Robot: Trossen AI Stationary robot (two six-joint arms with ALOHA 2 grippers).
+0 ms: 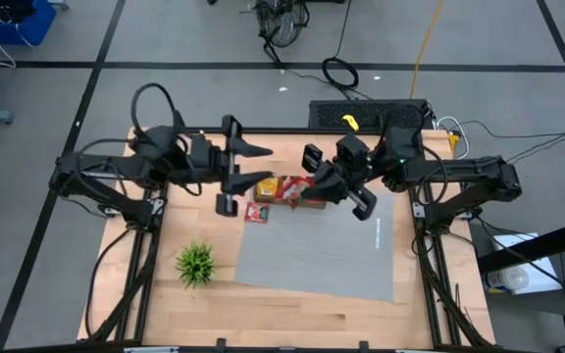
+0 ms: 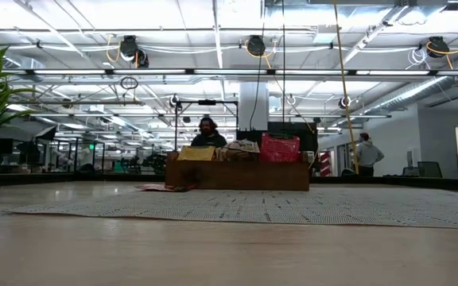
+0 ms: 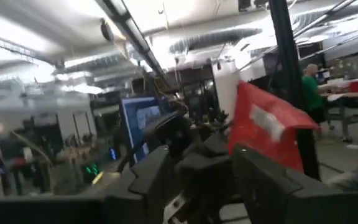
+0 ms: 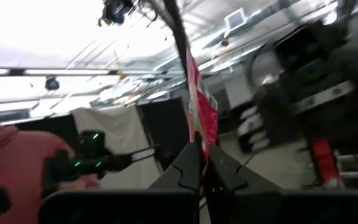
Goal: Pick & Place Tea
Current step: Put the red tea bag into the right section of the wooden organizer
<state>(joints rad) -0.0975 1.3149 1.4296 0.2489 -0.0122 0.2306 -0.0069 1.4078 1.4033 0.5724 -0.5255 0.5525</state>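
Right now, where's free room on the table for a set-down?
Free: most of the grey mat in front of the wooden tray, and bare wood right of the plant. Crowded: over the tray, where both grippers meet.

Wooden tray (image 1: 281, 188) at mat's (image 1: 322, 250) far edge, packet (image 1: 256, 212) just before it, plant (image 1: 196, 263) left of mat

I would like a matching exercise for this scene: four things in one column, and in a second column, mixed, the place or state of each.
Things:
1. right pincer
2. left pincer
3. green plant
4. wooden tray

Places or states:
A. open, holding nothing
B. at the far edge of the grey mat, with tea packets in it
C. shut on a red tea packet
D. on bare wood, left of the mat

Pairs: 1-C, 2-A, 3-D, 4-B
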